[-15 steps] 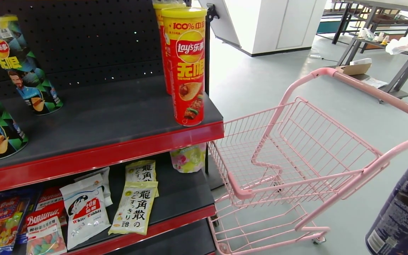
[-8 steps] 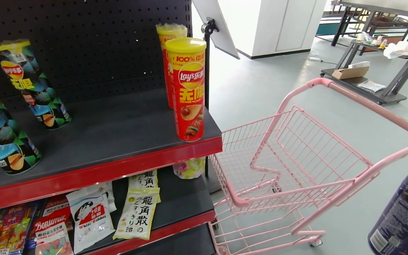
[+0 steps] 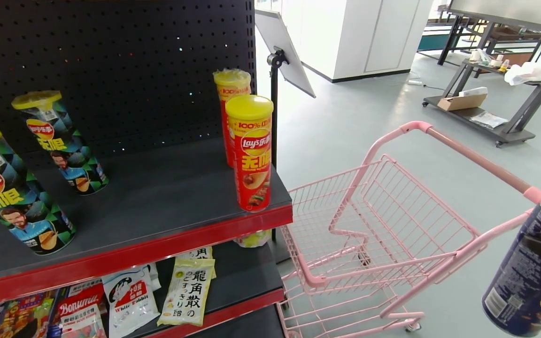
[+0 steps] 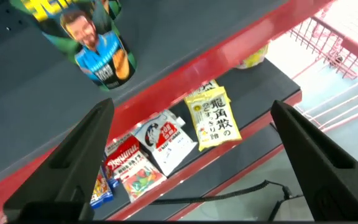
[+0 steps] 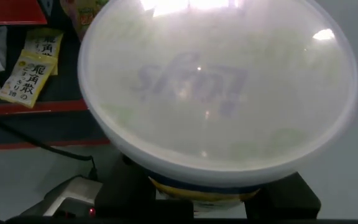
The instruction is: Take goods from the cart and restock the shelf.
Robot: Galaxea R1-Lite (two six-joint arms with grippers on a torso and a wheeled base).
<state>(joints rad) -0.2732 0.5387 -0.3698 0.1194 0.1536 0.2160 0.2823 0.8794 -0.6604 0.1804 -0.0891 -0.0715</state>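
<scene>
Right tool (image 5: 207, 196) clamps cylindrical navy can (image 3: 531, 263) (frosted plastic lid (image 5: 216, 87)) | left tool (image 4: 191, 109) spread wide, empty

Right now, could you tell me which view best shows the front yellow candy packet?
The head view: the yellow candy packet lies whole, face up and unobstructed. The left wrist view shows it whole too, but at a slant. The right wrist view catches it at the edge, beside the lid of the chip can.

Bright, even room light; the pale floor (image 3: 345, 122) gleams. The lower shelf (image 3: 244, 277) lies in shadow. Overhead glare washes out the lid (image 5: 216, 81) of the can (image 3: 529, 267). Straight lines bow near the head view's edges.
</scene>
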